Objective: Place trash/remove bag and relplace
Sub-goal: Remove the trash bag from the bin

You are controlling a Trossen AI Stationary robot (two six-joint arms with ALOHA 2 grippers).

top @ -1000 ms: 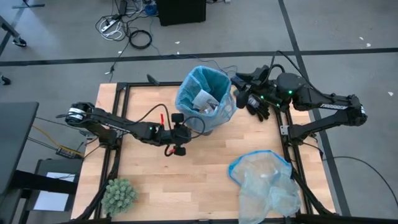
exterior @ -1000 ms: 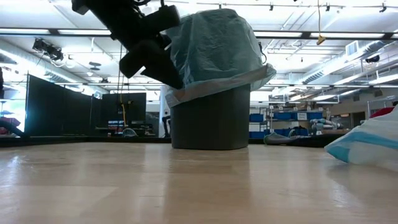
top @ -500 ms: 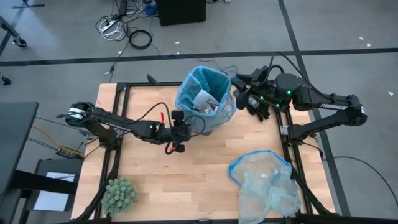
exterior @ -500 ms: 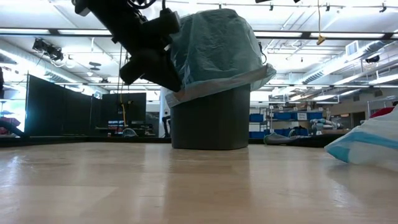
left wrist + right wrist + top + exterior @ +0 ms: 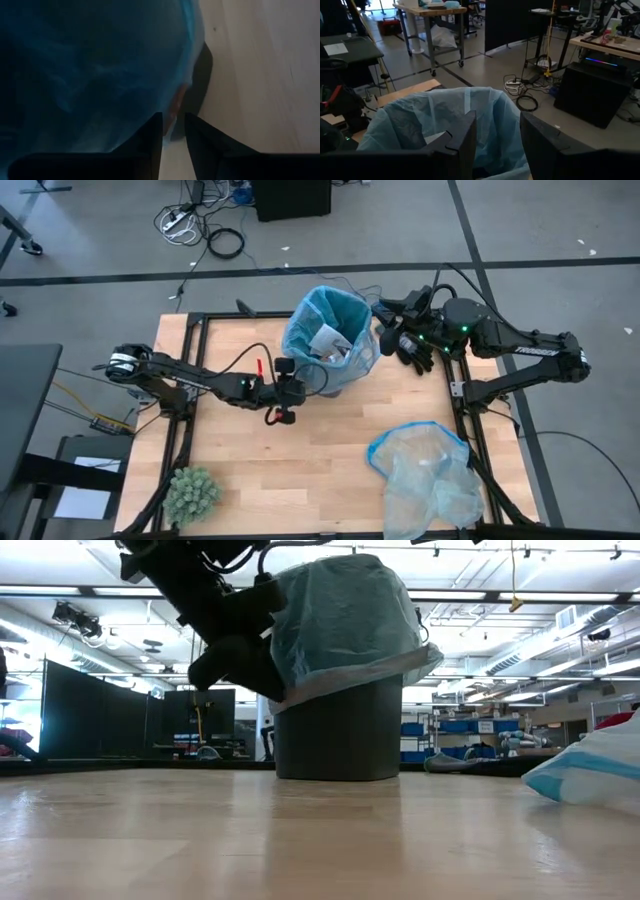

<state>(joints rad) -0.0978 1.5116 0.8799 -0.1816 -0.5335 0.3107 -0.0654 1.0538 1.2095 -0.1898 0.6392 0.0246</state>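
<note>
Bag: the sky-blue bag (image 5: 332, 330) lines the dark bin (image 5: 337, 730), its skirt draped over the rim.
Trash: white paper (image 5: 327, 340) lies inside.
Left gripper (image 5: 287, 391): low against the bag's hem, fingers (image 5: 150, 137) narrowly parted, hem edge between them.
Right gripper (image 5: 392, 337): beside the rim, fingers (image 5: 465, 135) apart, holding nothing.

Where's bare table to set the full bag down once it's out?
Free: the middle strip between the plant ball and the spare bag, in front of the bin. Crowded: around the bin, with the left gripper and right gripper on either side.
</note>
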